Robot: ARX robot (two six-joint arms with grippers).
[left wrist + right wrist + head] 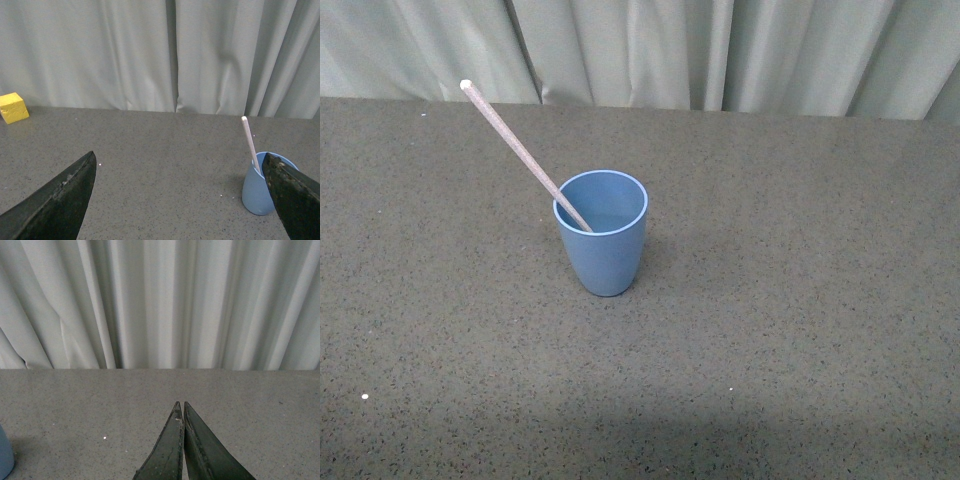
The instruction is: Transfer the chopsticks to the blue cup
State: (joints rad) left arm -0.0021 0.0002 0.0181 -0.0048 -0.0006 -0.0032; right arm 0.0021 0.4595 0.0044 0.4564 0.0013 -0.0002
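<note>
Currently a single stick stands inside the blue cup (603,240), lower end down in the bowl and out of sight, shaft resting against the rim on the robot's left-hand far side and leaning up and away toward the curtain. One stick only is visible. The lean looks like the natural resting pose of a long thin rod in a short tapering tumbler: bottom caught inside, rim acting as the prop. Cup is upright and sits near the middle of the table (800,330) in the front view; neither arm appears there. Left gripper (180,200): fingers spread wide, nothing between them, held above the table with the cup and stick seen just past one fingertip; judged clear of both, not touching. Right gripper (181,440): fingers pressed together to a point, holding nothing, aimed over bare table; a sliver of the cup (4,455) shows at the frame edge, well apart from the tips. Judgement: the transfer reads as done, the open left fingers being consistent with a release and the right arm still moving slowly. Surface is a dark grey-brown speckled mat or stone-like top, matte, with a few white flecks. Backdrop is a pale grey-green pleated curtain (720,50) along the far edge. A small yellow block (12,107) sits near that far edge, well apart from the cup.
</note>
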